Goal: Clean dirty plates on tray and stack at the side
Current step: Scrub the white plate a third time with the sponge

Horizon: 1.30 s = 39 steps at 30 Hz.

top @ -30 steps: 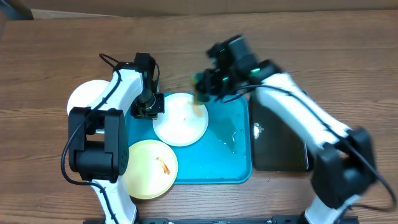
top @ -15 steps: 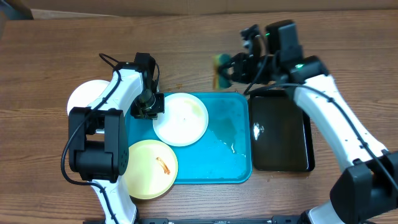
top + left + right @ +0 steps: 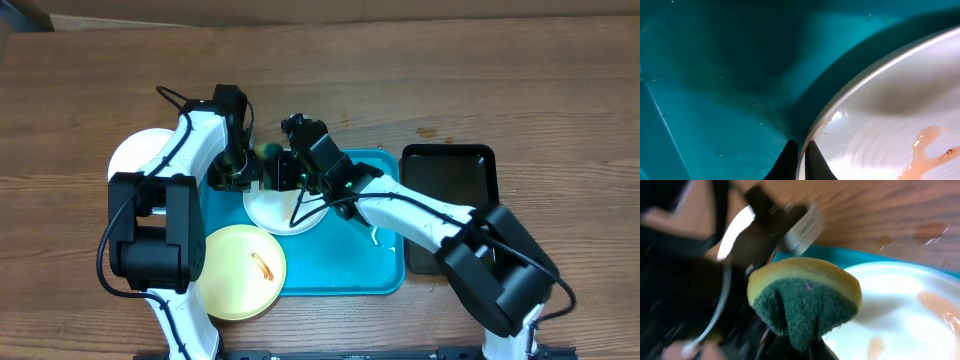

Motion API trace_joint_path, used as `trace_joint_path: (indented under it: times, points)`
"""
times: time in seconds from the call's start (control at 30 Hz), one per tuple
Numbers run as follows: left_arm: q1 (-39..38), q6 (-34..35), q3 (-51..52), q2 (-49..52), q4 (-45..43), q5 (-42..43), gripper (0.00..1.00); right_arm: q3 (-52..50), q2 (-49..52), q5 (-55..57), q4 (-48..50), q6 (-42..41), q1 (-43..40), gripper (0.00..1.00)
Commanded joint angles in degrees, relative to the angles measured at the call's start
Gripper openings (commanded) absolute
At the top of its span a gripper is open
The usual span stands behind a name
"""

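Observation:
A white plate (image 3: pixel 290 210) lies at the back left of the turquoise tray (image 3: pixel 350 250). My left gripper (image 3: pixel 240 172) is shut on its left rim; in the left wrist view the two fingers (image 3: pixel 790 160) pinch the rim of the plate (image 3: pixel 890 115), which has an orange smear (image 3: pixel 930 150). My right gripper (image 3: pixel 280 165) is shut on a yellow-and-green sponge (image 3: pixel 266 151) and holds it over the plate's back-left edge, close to the left gripper. The sponge (image 3: pixel 805 300) hangs above the smeared plate (image 3: pixel 900 315). A pale yellow-green plate (image 3: pixel 245 270) with a smear overlaps the tray's front left corner. Another white plate (image 3: pixel 135 152) lies on the table to the left.
A black tray (image 3: pixel 455 175) lies right of the turquoise tray, partly under my right arm. Water drops lie on the turquoise tray near its right side (image 3: pixel 375 235). The wooden table (image 3: pixel 450 80) extends behind.
My right arm has swung left from above the black tray's back edge, carrying the sponge, and now sits over the white plate beside the left gripper. The left arm has not moved.

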<state>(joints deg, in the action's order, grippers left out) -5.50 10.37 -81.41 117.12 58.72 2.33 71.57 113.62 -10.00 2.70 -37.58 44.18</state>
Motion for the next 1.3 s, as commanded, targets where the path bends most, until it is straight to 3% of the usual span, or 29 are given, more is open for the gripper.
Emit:
trace_joint_path:
  times: [0.0, 0.47, 1.27]
  points:
    - [0.22, 1.86, -0.44, -0.24, -0.66, -2.51, 0.04, 0.11, 3.43, 6.03, 1.90, -3.19, -0.59, 0.04]
    - [0.22, 1.86, -0.44, -0.24, -0.48, -2.54, 0.04, 0.11, 5.44, -1.20, 1.18, -2.99, -4.44, 0.04]
    - [0.22, 1.86, -0.44, -0.24, -0.31, -2.54, 0.04, 0.02, 6.56, -1.22, 3.13, -2.93, -4.24, 0.04]
